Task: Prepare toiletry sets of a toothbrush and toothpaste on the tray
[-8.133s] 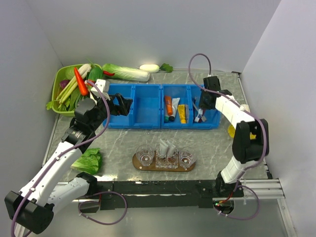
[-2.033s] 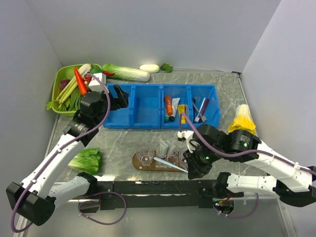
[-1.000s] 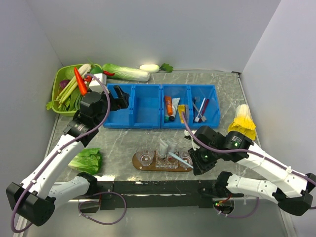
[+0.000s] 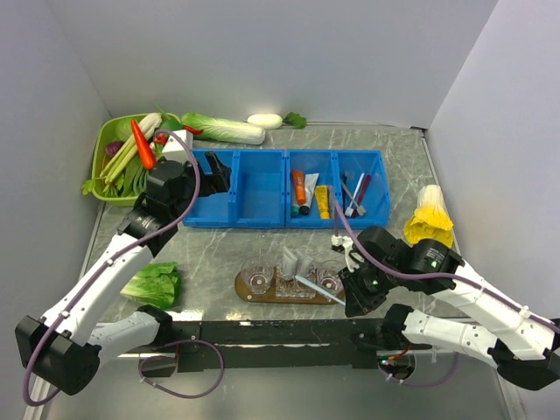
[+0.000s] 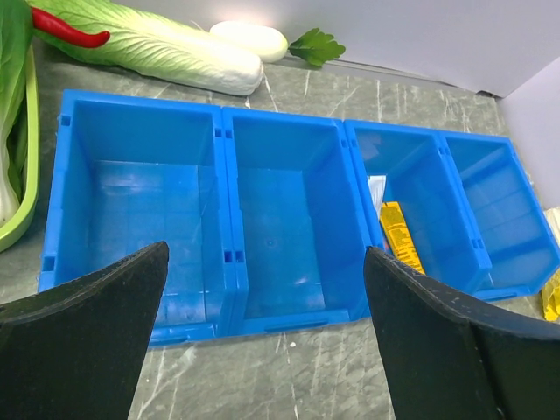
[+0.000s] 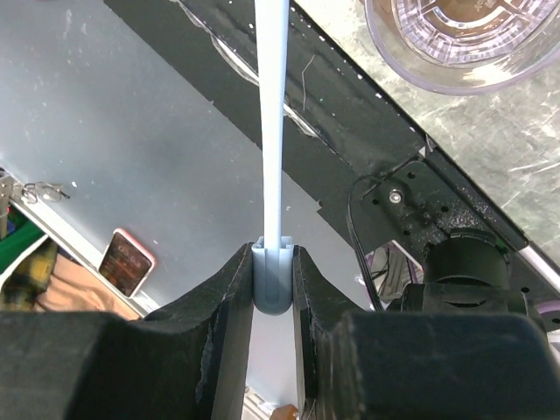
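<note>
So, right gripper [image 6: 273, 273] clamped on toothbrush [image 6: 274, 131] end | shaft runs straight out ahead of jaws, over tray [image 4: 241, 283] | cup [image 6: 455, 44] just off its side | left gripper [image 5: 262, 262] gaping, way off over bins [image 5: 223, 201]

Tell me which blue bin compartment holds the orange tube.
The third compartment from the left: the orange tube lies there beside a yellow tube. The first compartment and second compartment are empty; the fourth compartment holds toothbrushes.
</note>
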You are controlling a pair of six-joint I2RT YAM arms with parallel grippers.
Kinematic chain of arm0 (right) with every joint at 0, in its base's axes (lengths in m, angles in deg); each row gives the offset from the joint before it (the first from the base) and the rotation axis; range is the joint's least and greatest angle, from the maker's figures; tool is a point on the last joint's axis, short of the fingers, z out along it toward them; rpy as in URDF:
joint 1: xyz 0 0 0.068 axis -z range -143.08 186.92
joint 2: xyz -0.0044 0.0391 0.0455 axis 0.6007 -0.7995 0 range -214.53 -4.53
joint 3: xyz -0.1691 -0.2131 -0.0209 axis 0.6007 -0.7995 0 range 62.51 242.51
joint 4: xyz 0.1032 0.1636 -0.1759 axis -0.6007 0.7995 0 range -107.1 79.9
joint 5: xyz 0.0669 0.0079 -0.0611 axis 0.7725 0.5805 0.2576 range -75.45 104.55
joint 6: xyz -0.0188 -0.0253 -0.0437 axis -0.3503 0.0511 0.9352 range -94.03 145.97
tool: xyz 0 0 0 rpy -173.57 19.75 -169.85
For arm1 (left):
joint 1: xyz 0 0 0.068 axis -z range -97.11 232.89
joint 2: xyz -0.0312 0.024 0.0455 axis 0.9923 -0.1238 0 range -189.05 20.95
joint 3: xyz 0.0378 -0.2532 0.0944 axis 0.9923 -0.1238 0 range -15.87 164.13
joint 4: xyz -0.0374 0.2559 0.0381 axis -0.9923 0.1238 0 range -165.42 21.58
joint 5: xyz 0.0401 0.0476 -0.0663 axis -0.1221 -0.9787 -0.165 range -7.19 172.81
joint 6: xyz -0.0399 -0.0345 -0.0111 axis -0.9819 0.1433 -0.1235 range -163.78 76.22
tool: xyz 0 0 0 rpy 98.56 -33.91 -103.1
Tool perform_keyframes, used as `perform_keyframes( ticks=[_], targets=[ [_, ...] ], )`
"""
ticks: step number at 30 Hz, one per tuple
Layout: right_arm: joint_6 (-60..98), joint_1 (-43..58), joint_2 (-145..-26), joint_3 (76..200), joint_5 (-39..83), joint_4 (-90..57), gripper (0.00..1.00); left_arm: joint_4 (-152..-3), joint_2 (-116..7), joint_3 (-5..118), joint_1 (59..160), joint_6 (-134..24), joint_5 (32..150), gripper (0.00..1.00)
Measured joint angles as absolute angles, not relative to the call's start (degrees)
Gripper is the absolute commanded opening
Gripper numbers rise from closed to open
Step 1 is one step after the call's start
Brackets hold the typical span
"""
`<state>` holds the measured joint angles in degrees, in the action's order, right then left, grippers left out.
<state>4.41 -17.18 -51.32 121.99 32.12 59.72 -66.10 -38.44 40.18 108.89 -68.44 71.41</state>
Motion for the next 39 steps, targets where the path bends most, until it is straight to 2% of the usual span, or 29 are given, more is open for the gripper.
perform_keyframes(
  ticks=[23, 39],
  targets=[
    [5.9, -17.2, -51.0, 119.0, 31.9, 59.9, 0.0, -66.1, -39.8, 40.1, 108.5, -68.5, 72.5, 0.97],
    [6.0, -17.2, -55.5, 119.6, 30.3, 59.7, 0.0, -66.1, -39.9, 40.0, 108.5, -68.7, 74.2, 0.97]
  ],
)
